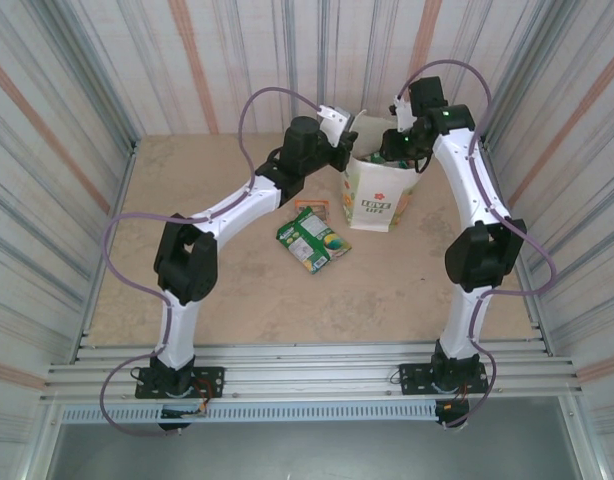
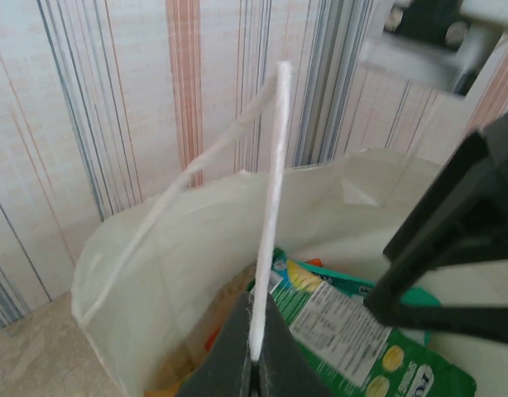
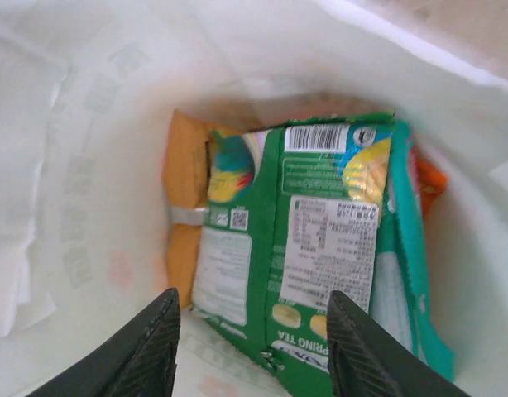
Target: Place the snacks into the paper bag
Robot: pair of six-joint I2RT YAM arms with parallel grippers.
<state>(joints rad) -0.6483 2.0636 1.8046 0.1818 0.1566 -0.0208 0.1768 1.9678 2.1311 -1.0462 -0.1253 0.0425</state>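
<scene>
Standing near the far edge of the worktop (image 1: 237, 300), right of its middle, the paper bag (image 1: 375, 200) is upright with its mouth open. The right gripper (image 3: 254, 310) hangs in that mouth, fingers half open with nothing between them. The left gripper (image 2: 252, 368) sits at the bag's left rim, fingers pinched together on a bent white string handle (image 2: 275, 190). Inside the bag lie a green packet (image 3: 320, 240), a teal packet (image 3: 407, 298) beside it and an orange packet (image 3: 186, 190) partly under it. Near the worktop's middle, just left of the bag, a loose green packet lies flat beside a small orange packet (image 1: 312, 208).
</scene>
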